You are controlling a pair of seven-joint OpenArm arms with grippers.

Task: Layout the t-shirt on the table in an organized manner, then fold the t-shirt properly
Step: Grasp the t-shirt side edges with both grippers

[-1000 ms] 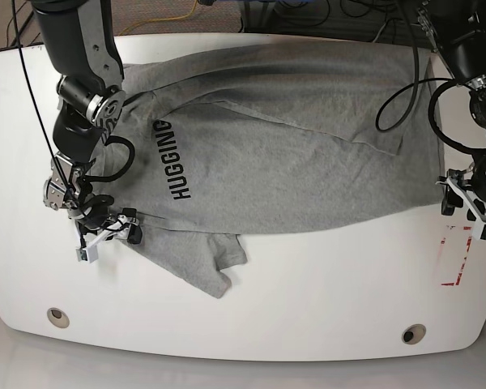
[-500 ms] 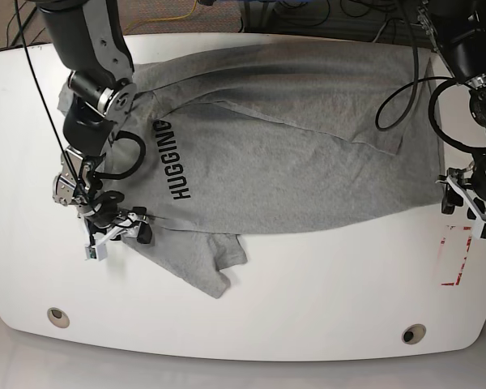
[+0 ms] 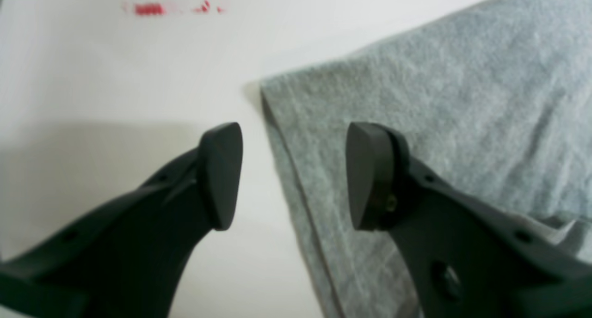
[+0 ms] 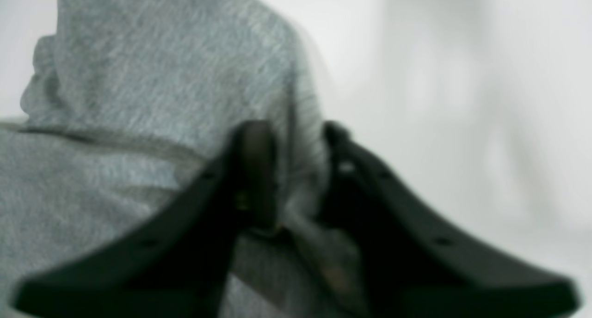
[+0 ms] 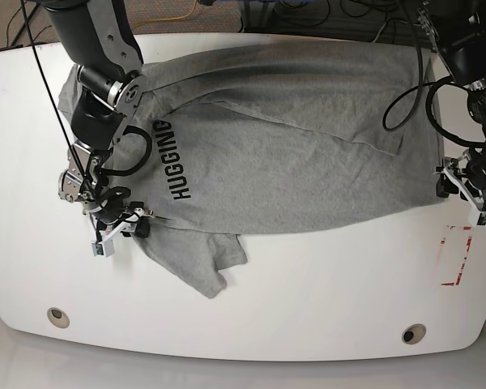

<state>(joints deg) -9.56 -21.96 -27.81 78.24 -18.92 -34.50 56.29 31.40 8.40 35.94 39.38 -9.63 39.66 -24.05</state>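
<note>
The grey t-shirt (image 5: 292, 146) lies spread across the table (image 5: 308, 316), with its "HUGGING" lettering running sideways and one sleeve folded under at the front. At the shirt's left edge my right gripper (image 5: 125, 225) is shut on a fold of cloth. The right wrist view shows that grey fabric (image 4: 162, 77) pinched in the right gripper (image 4: 298, 170). My left gripper (image 5: 462, 190) hovers at the shirt's right corner. In the left wrist view the left gripper (image 3: 293, 174) is open, astride the hem edge (image 3: 296, 170), one finger over cloth and the other over bare table.
A red-lined rectangular mark (image 5: 454, 259) sits on the table just in front of the left gripper. Two round grommet holes (image 5: 57, 316) (image 5: 413, 333) lie near the front edge. Cables hang behind the table's far side.
The right gripper has closed on the shirt's left edge and shifted to the right, tugging the cloth there. The left gripper has moved slightly toward the back and stays open.
</note>
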